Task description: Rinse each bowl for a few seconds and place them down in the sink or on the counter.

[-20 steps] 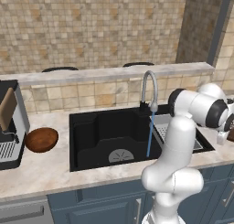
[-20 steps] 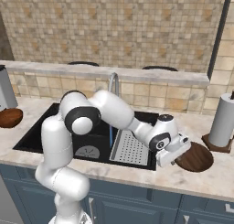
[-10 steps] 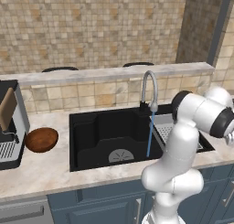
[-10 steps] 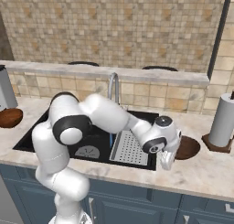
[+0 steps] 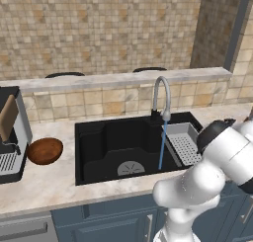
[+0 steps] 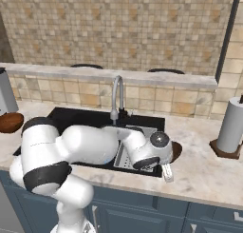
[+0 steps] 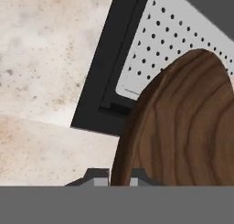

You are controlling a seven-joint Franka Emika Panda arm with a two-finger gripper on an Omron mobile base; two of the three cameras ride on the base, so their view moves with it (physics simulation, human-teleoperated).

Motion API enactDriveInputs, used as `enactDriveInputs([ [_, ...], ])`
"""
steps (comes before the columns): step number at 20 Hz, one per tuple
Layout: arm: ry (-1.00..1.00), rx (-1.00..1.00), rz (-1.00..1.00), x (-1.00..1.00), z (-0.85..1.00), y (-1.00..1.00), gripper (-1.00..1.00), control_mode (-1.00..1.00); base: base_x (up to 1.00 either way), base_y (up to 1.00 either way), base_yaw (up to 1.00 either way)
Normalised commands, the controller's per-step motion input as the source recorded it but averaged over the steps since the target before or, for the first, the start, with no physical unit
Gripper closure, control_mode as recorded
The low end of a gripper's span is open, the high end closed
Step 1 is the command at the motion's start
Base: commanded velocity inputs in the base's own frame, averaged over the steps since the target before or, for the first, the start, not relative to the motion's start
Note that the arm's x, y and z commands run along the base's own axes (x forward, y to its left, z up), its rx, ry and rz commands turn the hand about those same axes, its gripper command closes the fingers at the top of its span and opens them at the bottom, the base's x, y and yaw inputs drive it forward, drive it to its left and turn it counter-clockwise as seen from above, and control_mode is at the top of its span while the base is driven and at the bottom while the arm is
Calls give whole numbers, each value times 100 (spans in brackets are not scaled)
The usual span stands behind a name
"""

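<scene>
In the hand view a reddish-brown wood-grained bowl (image 7: pixel 183 127) stands close up, and my gripper (image 7: pixel 118 181) is shut on its rim, one fingertip on each side. The right base view shows this bowl (image 6: pixel 176 151) peeking out behind my hand at the right edge of the black sink (image 6: pixel 71 117), with the gripper (image 6: pixel 167 172) over the counter (image 6: pixel 209 175). A second bowl (image 5: pixel 44 150) sits on the counter left of the sink (image 5: pixel 123 147); the same second bowl (image 6: pixel 10 121) shows at the far left. Water runs from the faucet (image 5: pixel 160 95).
A grey perforated tray (image 5: pixel 183 144) lies in the sink's right part, just beside the held bowl. A paper towel roll (image 6: pixel 232 125) stands on the counter at the right. A coffee machine (image 5: pixel 10 132) stands at the far left, behind the second bowl.
The jaws have closed onto the rim of the bowl right of the sink. My arm has carried it left, towards the sink. The left bowl has not moved.
</scene>
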Motion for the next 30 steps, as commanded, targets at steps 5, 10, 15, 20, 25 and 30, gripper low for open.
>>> enactDriveInputs([
  [5, 5, -9, 29, 6, 50, 87, 100, -100, 0, 0, 0],
  [10, 5, -9, 21, 9, 40, 74, 100, -100, 0, 0, 0],
  [15, 7, -11, 19, 2, 1, 52, 100, -100, 0, 0, 0],
  [20, 5, 1, 16, 13, 0, 4, 100, -100, 0, 0, 0],
  [25, 2, 16, 11, 25, 21, 0, 100, -100, 0, 0, 0],
  [30, 8, 17, 9, 29, 8, 5, 100, -100, 0, 0, 0],
])
